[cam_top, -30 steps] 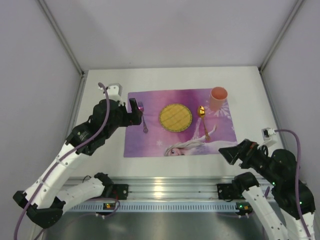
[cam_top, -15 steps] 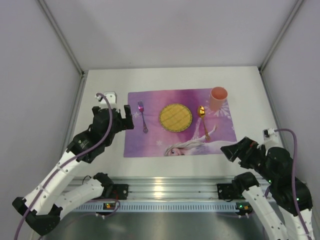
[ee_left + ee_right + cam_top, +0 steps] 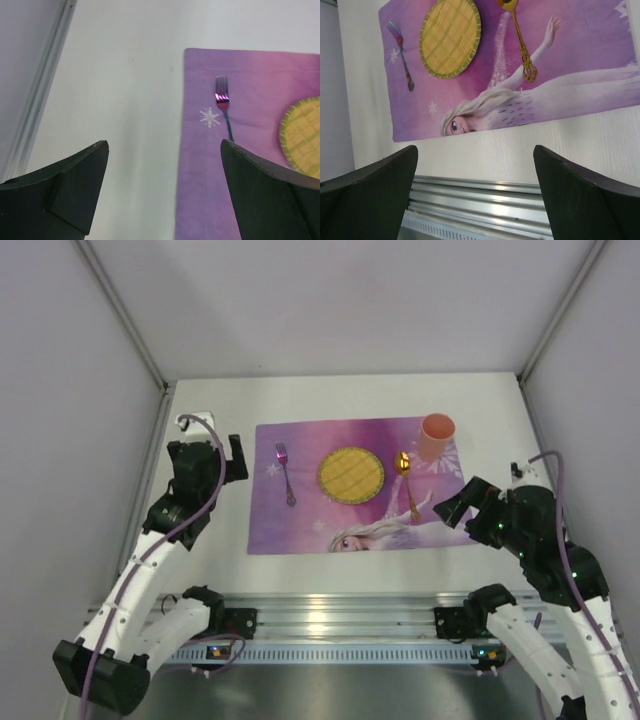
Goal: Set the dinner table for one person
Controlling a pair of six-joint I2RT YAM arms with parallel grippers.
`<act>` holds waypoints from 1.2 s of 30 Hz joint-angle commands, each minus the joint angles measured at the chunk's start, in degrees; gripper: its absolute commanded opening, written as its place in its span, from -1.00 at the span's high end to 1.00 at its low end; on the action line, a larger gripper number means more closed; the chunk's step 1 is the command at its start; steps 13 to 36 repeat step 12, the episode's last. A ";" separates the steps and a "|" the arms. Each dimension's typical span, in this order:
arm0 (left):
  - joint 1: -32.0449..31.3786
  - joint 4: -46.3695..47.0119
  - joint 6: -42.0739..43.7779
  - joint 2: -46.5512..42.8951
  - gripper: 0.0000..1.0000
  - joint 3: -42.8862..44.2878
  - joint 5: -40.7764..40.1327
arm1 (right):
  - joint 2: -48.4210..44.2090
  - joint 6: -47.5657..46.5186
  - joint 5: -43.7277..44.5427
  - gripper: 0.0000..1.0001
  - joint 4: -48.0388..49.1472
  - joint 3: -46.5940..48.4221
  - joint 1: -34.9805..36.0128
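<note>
The white dinner table [image 3: 330, 395] carries a purple princess placemat [image 3: 300, 530]. On the mat lie a purple fork [image 3: 286, 475], a round yellow woven plate [image 3: 351, 473], a gold spoon [image 3: 408, 483] and a pink cup [image 3: 437, 435]. My left gripper [image 3: 236, 462] is open and empty, over bare table just left of the mat; its wrist view shows the fork [image 3: 223, 105] ahead. My right gripper [image 3: 452, 508] is open and empty, above the mat's near right corner; its wrist view shows the plate [image 3: 450, 37], the spoon [image 3: 520, 40] and the fork [image 3: 401, 55].
A silver aluminium rail [image 3: 340, 615] runs along the table's near edge, also in the right wrist view [image 3: 485, 200]. Pale grey wall panels [image 3: 60, 440] close the left, back and right sides. The arms' bases sit at the rail.
My left gripper has drawn back left from the fork, leaving it on the mat. My right arm has swung up and forward toward the mat's right side.
</note>
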 commanded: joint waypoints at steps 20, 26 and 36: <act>11.51 11.19 -4.44 6.09 -0.97 0.19 14.39 | -1.35 -2.55 -1.58 -0.99 5.49 4.24 -0.71; 11.51 11.19 -4.44 6.09 -0.97 0.19 14.39 | -1.35 -2.55 -1.58 -0.99 5.49 4.24 -0.71; 11.51 11.19 -4.44 6.09 -0.97 0.19 14.39 | -1.35 -2.55 -1.58 -0.99 5.49 4.24 -0.71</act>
